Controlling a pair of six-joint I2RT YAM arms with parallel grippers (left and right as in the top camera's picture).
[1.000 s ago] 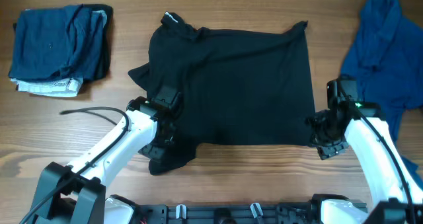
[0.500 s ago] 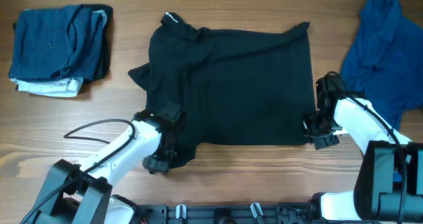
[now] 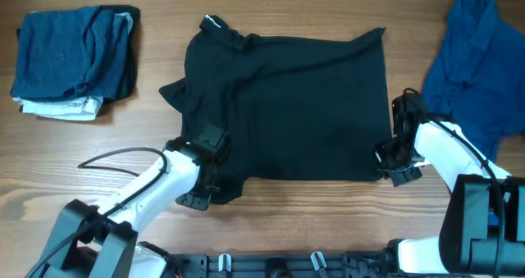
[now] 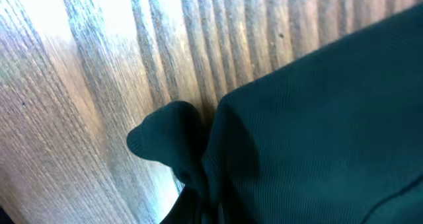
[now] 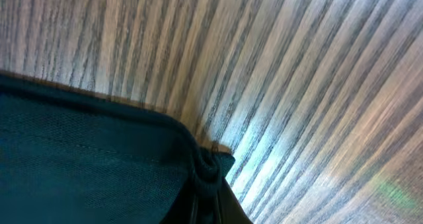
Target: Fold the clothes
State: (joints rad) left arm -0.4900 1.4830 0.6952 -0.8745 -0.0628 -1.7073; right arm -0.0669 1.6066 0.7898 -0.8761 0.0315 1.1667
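Black shirt (image 3: 287,106), long, spread flat on the wooden table (image 3: 328,221). Collar at its far-left corner, one sleeve poking out on its left side.

Claws against the shirt:
- Left claw (image 3: 199,198) at the shirt's near-left corner, clamped tight on a bunched flap of the cloth. The left wrist view shows the fabric drawn into a small nub at the jaws, with wood grain beyond it.
- Right claw (image 3: 394,170) at the shirt's near-right corner, likewise clamped on the hem corner. The right wrist view shows the edge puckered into a knot where I pinch it.

Count:
- One black shirt, two claws on it.
- One royal-blue garment (image 3: 472,61), crumpled, to the right of the shirt and apart from it.
- One folded navy stack (image 3: 70,52), well to the left of the shirt. I cannot tell how many pieces it holds.
- One pale piece (image 3: 61,107) showing under that stack.

Around the shirt: my right arm runs between the shirt's right edge and the blue garment. A black cable (image 3: 115,157) loops over the wood just left of the shirt's near-left corner.
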